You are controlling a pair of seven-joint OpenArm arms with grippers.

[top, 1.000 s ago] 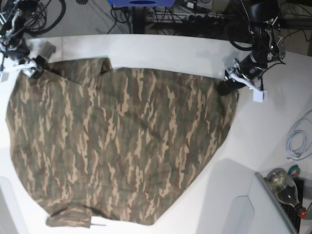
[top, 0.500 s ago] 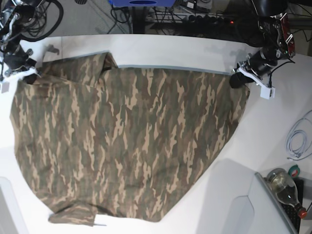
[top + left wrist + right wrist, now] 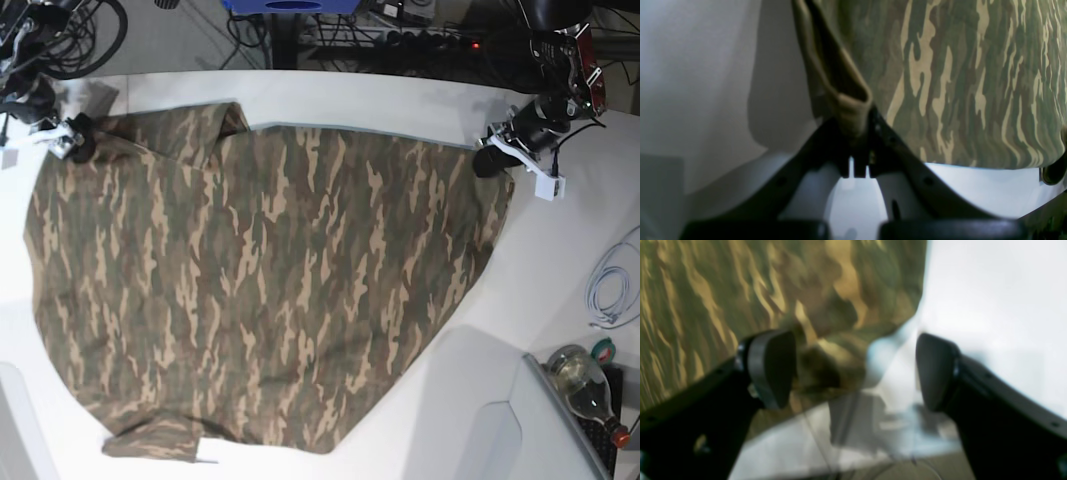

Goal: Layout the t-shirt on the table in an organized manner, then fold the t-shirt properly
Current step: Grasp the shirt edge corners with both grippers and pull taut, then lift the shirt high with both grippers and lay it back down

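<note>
Shirt [image 3: 260, 290] was spread nearly flat over the white table [image 3: 400, 100], covering most of the left and middle; layout looked close to done, w/ a small bunched bit at the near left edge and a flipped bit of cloth at the far edge. No fold had been made, so the whole folding part was left, by my reading. Left gripper [image 3: 858, 133], at the far right in the base view, was clenched on a doubled tan hem of the shirt, cloth pinched right btwn the closed tips and pulled taut from there. Right gripper [image 3: 853, 370], at the far left corner in the base view, stood released, jaws wide apart; a rumpled shirt corner sat in the gap, close against one pad, but nothing was clamped. That wrist view was blurred, so contact btwn cloth and pad couldn't be told for sure. Shirt lay on the table btwn the two grippers.
</note>
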